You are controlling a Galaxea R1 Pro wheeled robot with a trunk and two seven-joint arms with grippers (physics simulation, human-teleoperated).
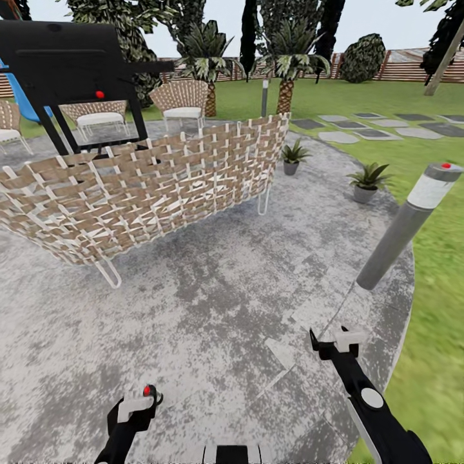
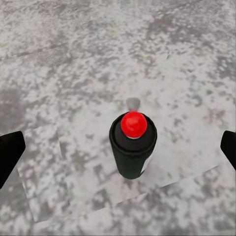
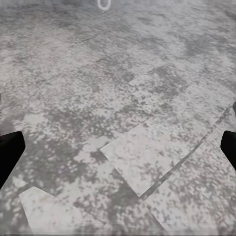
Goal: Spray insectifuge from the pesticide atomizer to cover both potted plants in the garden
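Mottled grey patio (image 1: 212, 322), green lawn (image 1: 438, 335), tan-and-white woven chair (image 1: 148, 187), black atomizer (image 2: 132, 147) red-topped.

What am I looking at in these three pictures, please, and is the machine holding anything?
These are simulator renders from a wheeled robot with two arms, each ending in a pincer. The large picture comes from its head camera, looking down over a grey paved patio. The left pincer and right pincer show at the bottom, with a woven sofa, a grey bollard lamp and the potted plants beyond. The other two pictures come from cameras at the wrists, looking along the fingers. The left one shows the dark pesticide atomizer with its red spot, between fingers spread wide and not touching it, so nothing seems gripped. The right one shows open fingers over the paving.
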